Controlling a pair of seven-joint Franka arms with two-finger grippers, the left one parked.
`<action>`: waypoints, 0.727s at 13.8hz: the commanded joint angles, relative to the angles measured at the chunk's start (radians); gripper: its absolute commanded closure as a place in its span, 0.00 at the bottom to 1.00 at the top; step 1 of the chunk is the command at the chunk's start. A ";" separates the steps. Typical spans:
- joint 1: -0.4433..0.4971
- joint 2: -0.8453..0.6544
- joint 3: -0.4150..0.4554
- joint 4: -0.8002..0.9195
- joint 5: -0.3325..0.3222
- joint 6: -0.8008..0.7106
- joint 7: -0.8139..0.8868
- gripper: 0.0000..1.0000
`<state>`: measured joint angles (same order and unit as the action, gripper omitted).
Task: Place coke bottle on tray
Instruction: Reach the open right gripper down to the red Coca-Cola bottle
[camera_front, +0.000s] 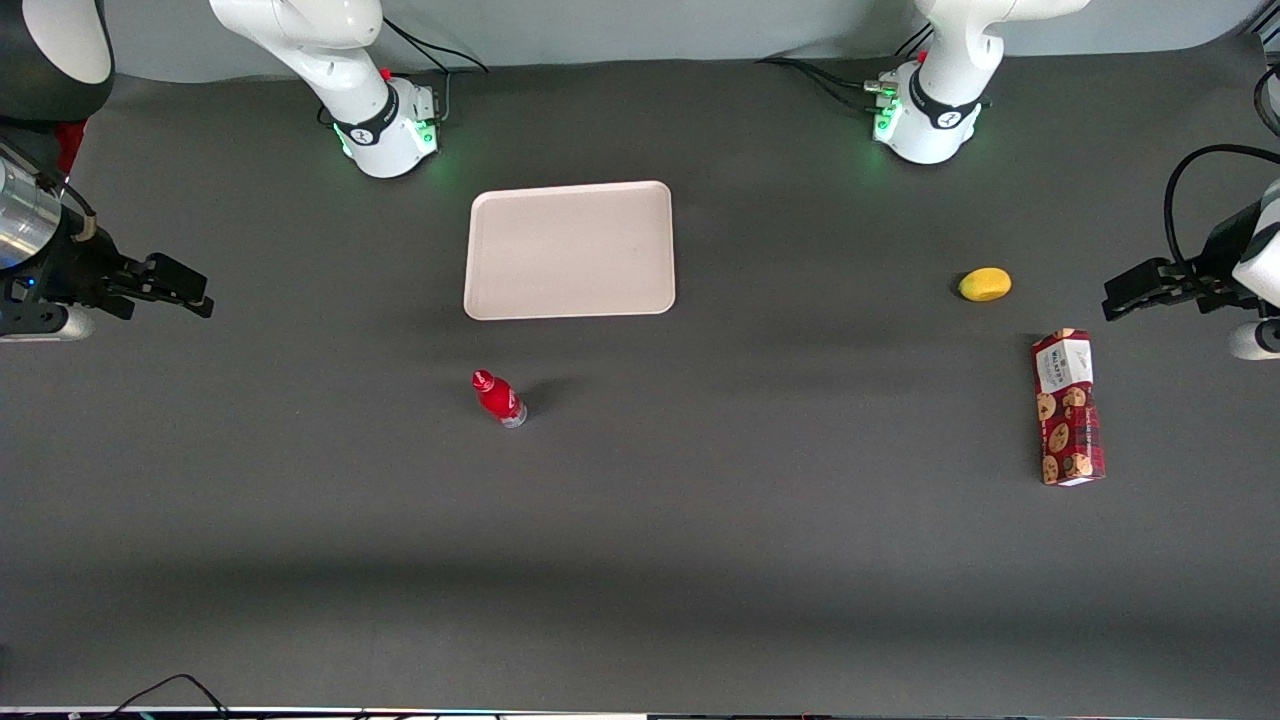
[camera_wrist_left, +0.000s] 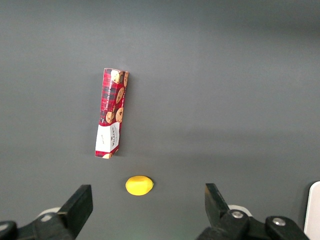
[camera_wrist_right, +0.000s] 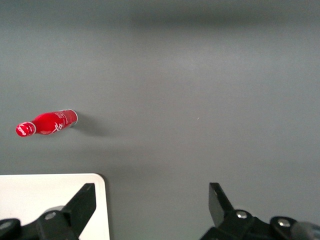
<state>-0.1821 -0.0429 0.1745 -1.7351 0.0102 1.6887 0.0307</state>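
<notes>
The coke bottle (camera_front: 499, 398), small and red with a red cap and a clear base, stands on the dark table a little nearer the front camera than the tray (camera_front: 570, 250). The tray is a pale pinkish-beige rectangle with nothing on it. My gripper (camera_front: 205, 300) hovers at the working arm's end of the table, far off sideways from both, open and empty. In the right wrist view the gripper (camera_wrist_right: 150, 192) has wide-spread fingers, with the bottle (camera_wrist_right: 47, 122) well apart from them and a corner of the tray (camera_wrist_right: 50, 205) under one finger.
A yellow lemon-like fruit (camera_front: 985, 284) and a long red cookie box (camera_front: 1068, 407) lie toward the parked arm's end of the table. Both show in the left wrist view, the fruit (camera_wrist_left: 139, 185) and the box (camera_wrist_left: 111, 113).
</notes>
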 joint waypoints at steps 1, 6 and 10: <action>0.018 0.015 0.003 0.031 -0.016 -0.006 0.051 0.00; 0.020 0.058 0.141 0.060 -0.013 -0.006 0.212 0.00; 0.024 0.194 0.305 0.080 -0.016 0.064 0.386 0.00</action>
<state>-0.1601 0.0605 0.4445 -1.7012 0.0094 1.7283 0.3595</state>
